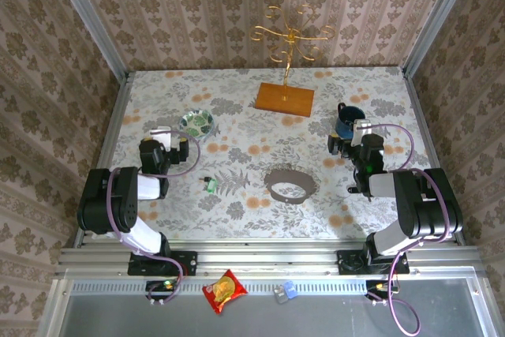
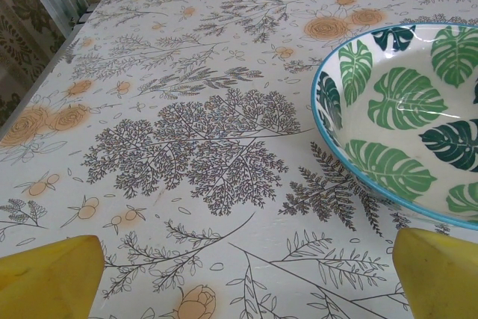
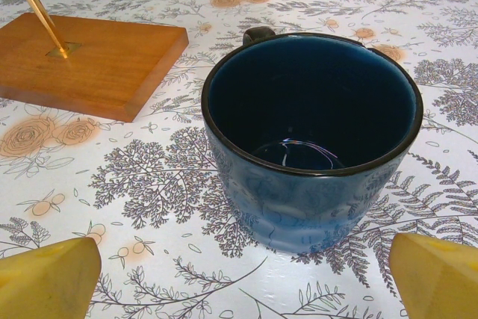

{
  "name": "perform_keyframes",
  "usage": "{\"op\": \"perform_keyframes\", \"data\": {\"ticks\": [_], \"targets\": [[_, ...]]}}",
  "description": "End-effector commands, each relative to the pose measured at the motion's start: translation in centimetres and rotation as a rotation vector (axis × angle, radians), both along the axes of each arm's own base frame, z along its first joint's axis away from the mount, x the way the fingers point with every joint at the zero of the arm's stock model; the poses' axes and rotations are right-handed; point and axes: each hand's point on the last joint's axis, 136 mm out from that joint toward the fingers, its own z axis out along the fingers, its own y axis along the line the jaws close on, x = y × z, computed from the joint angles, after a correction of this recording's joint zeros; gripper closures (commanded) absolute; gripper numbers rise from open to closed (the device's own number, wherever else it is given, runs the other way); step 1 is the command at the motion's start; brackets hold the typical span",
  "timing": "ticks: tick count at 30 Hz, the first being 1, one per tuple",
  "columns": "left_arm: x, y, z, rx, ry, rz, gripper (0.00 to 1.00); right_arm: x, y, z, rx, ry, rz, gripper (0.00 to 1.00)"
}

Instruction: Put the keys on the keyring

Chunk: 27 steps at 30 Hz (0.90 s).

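The keys [image 1: 210,185] lie on the flowered table left of centre, a tiny cluster with a bright green head; finer detail is too small to tell. A grey-brown strap loop lies to their right near the table's middle. My left gripper [image 1: 162,136] [image 2: 246,282] is open over bare tabletop, behind and left of the keys, with nothing between its yellow fingertips [image 2: 52,274]. On the other side, my right gripper [image 1: 353,138] [image 3: 243,282] is open too, empty, facing a blue mug, behind and right of the loop.
A leaf-patterned bowl [image 1: 196,122] [image 2: 403,110] sits just right of the left gripper. The blue mug [image 1: 348,120] [image 3: 314,184] stands close before the right fingers. A gold wire stand on a wooden base [image 1: 284,99] [image 3: 89,57] is at the back. A red snack packet [image 1: 225,290] lies beyond the front rail.
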Motion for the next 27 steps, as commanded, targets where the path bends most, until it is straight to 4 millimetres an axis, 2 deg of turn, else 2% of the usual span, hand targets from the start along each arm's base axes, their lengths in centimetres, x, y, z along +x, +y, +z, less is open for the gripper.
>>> {"op": "perform_keyframes", "data": {"ticks": [1, 5, 11, 19, 23, 27], "targets": [[0.5, -0.1, 2.5, -0.01, -0.072, -0.015, 0.0, 0.4, -0.6, 2.1, -0.004, -0.026, -0.037, 0.0], [-0.9, 0.9, 5.4, -0.007, -0.112, 0.057, 0.0, -0.5, -1.4, 5.2, 0.025, 0.021, -0.103, 0.0], [-2.9, 0.3, 10.2, -0.035, -0.207, 0.047, 0.0, -1.8, -0.9, 7.5, 0.13, 0.024, -0.139, 0.0], [-3.5, -1.2, 13.8, -0.136, -0.205, 0.001, 0.0, -4.1, 0.9, 7.2, 0.308, 0.262, -0.17, 0.01], [-3.7, -4.4, 14.0, -0.249, -0.129, -0.141, 0.0, -5.5, 2.9, 6.4, 0.356, 0.42, -0.111, 0.1], [-4.4, -8.1, 13.4, -0.31, -0.037, -0.243, 0.03, -7.6, 5.1, 5.4, 0.374, 0.506, -0.059, 0.14]]}}
